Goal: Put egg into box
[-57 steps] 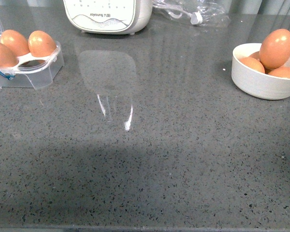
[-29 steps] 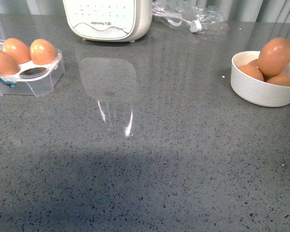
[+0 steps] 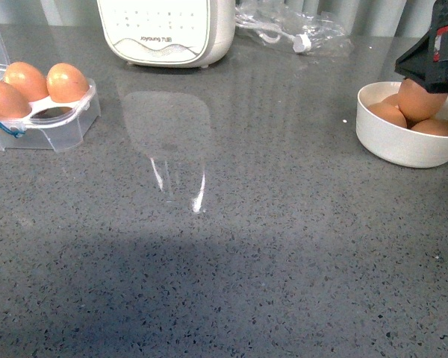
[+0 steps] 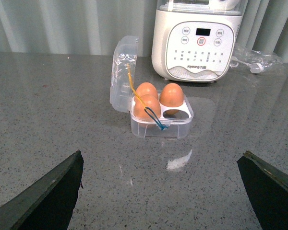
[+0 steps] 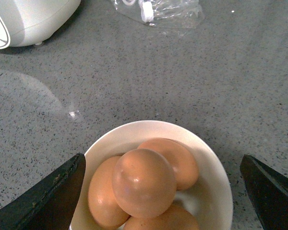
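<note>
Right gripper (image 5: 162, 191), upper right of my front view: fingers spread wide above the white bowl (image 3: 392, 142), gripping nothing. The egg (image 5: 144, 182) lies topmost in that bowl. Left gripper (image 4: 157, 191): wide, empty. I see the box (image 3: 60, 123) upper left, holding 3 other eggs (image 4: 153, 103).

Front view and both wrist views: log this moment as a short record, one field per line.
box: lid open, three eggs seated, one cup empty
bowl: white, holds a pile of at least four eggs
top egg: lies on the pile, not gripped
right gripper: open, above the bowl, a finger on either side of the pile
left gripper: open, empty, facing the box, apart from it
counter: grey speckled surface
background: white appliance, clear plastic bag
</note>
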Motion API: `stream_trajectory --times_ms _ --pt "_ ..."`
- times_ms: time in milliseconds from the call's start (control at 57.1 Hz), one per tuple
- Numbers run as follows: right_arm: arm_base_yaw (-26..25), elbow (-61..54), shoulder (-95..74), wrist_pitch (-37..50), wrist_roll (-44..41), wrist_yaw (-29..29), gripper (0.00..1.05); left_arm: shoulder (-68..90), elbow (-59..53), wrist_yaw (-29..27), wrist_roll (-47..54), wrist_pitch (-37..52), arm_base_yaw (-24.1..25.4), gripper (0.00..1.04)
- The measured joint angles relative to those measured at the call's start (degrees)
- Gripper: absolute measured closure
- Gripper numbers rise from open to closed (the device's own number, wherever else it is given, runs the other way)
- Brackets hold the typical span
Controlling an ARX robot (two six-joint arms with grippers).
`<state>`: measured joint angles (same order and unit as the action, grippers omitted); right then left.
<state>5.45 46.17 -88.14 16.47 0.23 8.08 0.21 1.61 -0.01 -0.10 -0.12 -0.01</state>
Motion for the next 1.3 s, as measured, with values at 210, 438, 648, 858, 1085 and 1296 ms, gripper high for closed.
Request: stream_trajectory --times_ms 210,438,648,858,1085,1296 --pt "0.07 0.46 -2.51 -1.55 0.63 -0.04 0.07 0.0 0.0 0.0 0.0 0.0 0.0 0.07" --pt "0.33 0.46 -1.64 -2.32 0.48 0.02 0.09 0.0 0.0 0.0 0.0 0.0 0.0 0.07" --pt "0.33 0.37 -0.9 -2.36 0.04 0.02 0.34 0.0 0.0 -0.02 0.0 0.0 0.0 0.07" --pt "0.33 0.31 -0.68 -2.97 -0.02 0.66 0.63 0.0 0.0 0.0 0.0 0.0 0.0 0.07" --pt "-0.07 0.13 0.11 -3.61 -0.04 1.07 0.66 0.0 0.0 0.0 0.0 0.0 0.0 0.07" --pt "-0.26 -0.07 2.6 -4.26 -0.09 1.09 0.66 0.0 0.0 0.0 0.0 0.0 0.0 0.07"
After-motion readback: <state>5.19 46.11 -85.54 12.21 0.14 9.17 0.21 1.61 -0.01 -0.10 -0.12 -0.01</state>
